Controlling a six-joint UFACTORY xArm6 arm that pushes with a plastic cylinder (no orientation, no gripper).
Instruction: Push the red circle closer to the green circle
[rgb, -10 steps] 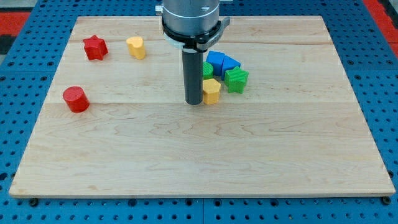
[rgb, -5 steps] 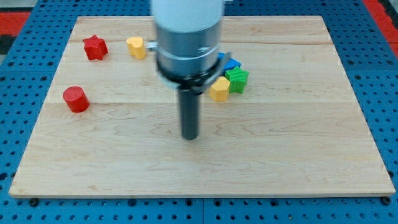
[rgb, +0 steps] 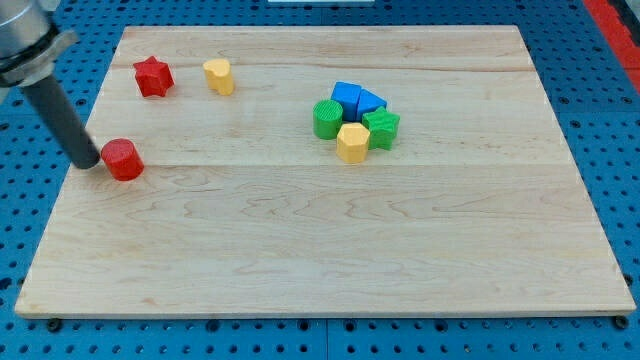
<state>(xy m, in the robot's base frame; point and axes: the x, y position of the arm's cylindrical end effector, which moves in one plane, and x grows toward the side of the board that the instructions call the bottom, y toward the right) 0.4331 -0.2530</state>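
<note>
The red circle (rgb: 122, 159) lies near the board's left edge. My tip (rgb: 87, 162) rests just left of it, touching or nearly touching its side. The green circle (rgb: 327, 119) sits right of the board's middle, at the left side of a tight cluster of blocks, far to the right of the red circle.
The cluster holds a yellow hexagon (rgb: 352, 143), a green star-like block (rgb: 381, 129) and two blue blocks (rgb: 348, 98) (rgb: 369, 104). A red star (rgb: 153, 76) and a yellow block (rgb: 218, 76) lie at the top left. The wooden board (rgb: 320, 250) rests on a blue pegboard.
My tip has swept from beside the yellow hexagon, down and then far left, to the red circle's left side. The arm no longer hides the green circle. The yellow hexagon shifted slightly right.
</note>
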